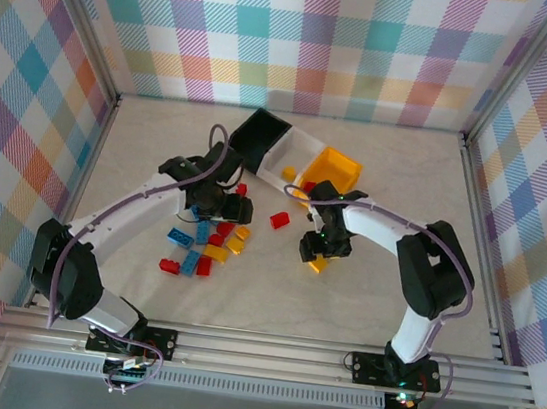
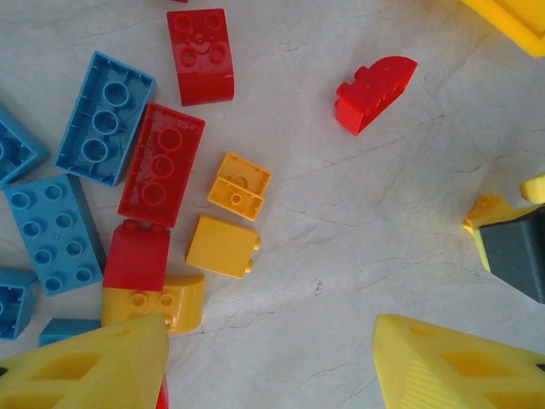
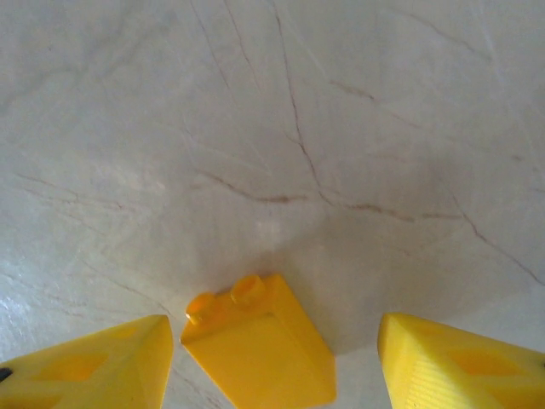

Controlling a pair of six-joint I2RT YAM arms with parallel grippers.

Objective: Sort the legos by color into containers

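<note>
Red, blue and yellow legos lie in a loose pile (image 1: 207, 246) on the table, and a single red one (image 1: 280, 219) lies apart. The black (image 1: 258, 134), white (image 1: 295, 155) and yellow-orange (image 1: 336, 170) containers stand joined in a row at the back. My left gripper (image 1: 210, 204) hovers over the pile's far edge. In the left wrist view it (image 2: 271, 341) is open over bare table, with a yellow brick (image 2: 223, 247) and a red brick (image 2: 162, 164) just ahead. My right gripper (image 3: 274, 332) is open astride a yellow sloped brick (image 3: 260, 354), with a gap at its right finger (image 3: 460, 366).
A yellow brick (image 1: 289, 173) lies inside the white bin. A curved red brick (image 2: 375, 89) lies alone between the two arms. In the left wrist view the right arm's fingertip (image 2: 515, 251) shows at the right edge. Plaid walls close in the table on three sides.
</note>
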